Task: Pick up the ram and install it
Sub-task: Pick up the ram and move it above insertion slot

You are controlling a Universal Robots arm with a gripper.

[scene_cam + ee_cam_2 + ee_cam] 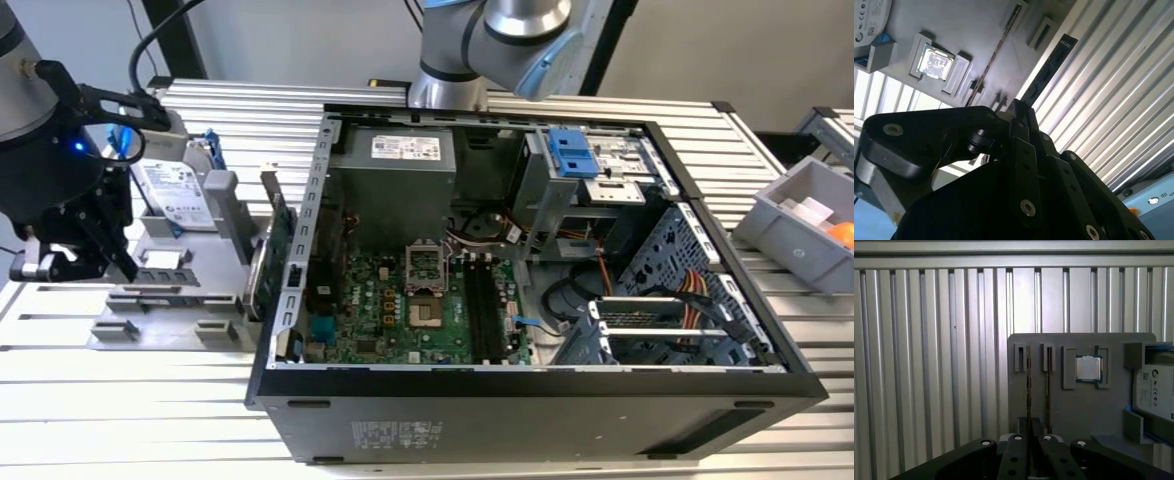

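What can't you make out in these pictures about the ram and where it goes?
- The ram: its lower end, in the second wrist view, is hidden between the fingers of the gripper.
- The memory slots: in the exterior view they are too small to tell whether the latches stand open.
- The hard drive: in the first wrist view it is cut off by the picture's edge.

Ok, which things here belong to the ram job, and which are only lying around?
For the job:
- the ram, held in the gripper
- the long black slots inside the open computer case

Just lying about:
- the hard drive
- the green card standing on edge
- the processor chip
- the grey bin
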